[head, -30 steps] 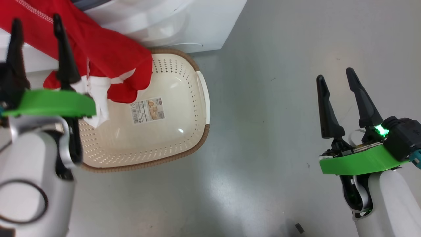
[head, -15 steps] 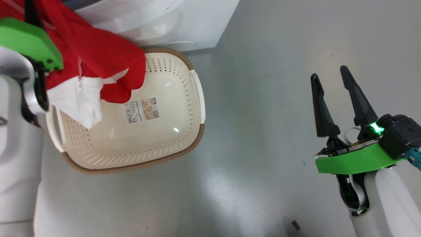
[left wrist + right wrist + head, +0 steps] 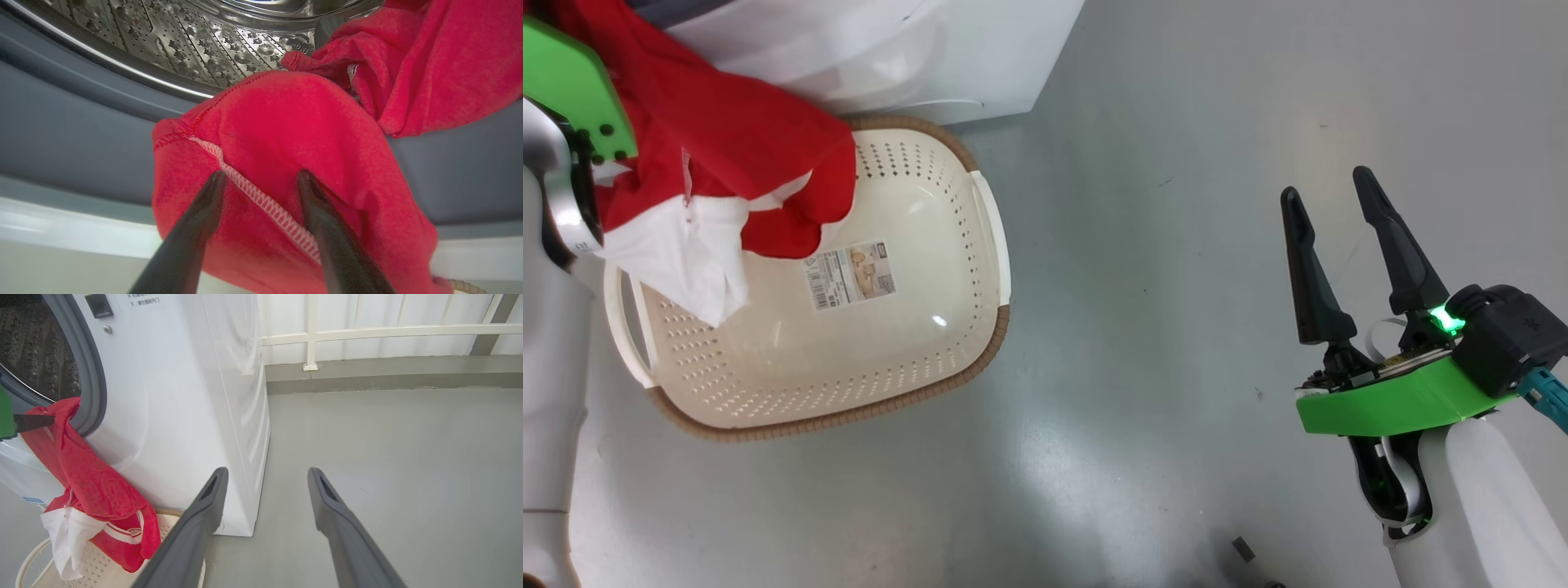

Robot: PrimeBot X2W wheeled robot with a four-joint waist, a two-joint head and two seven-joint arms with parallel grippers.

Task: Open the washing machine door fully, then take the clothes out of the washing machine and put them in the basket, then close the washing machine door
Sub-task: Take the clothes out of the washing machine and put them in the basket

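Left claw [image 3: 260,181] gapes wide, both tips against the clothes [image 3: 294,122].

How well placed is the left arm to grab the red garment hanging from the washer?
Yes, probably. The left gripper has its jaws open right at the clothes, which drape out over the grey gasket, and nothing comes between them.

On the grey floor [image 3: 1143,245] stands the cream basket [image 3: 890,343], just beside the white washing machine [image 3: 980,65].
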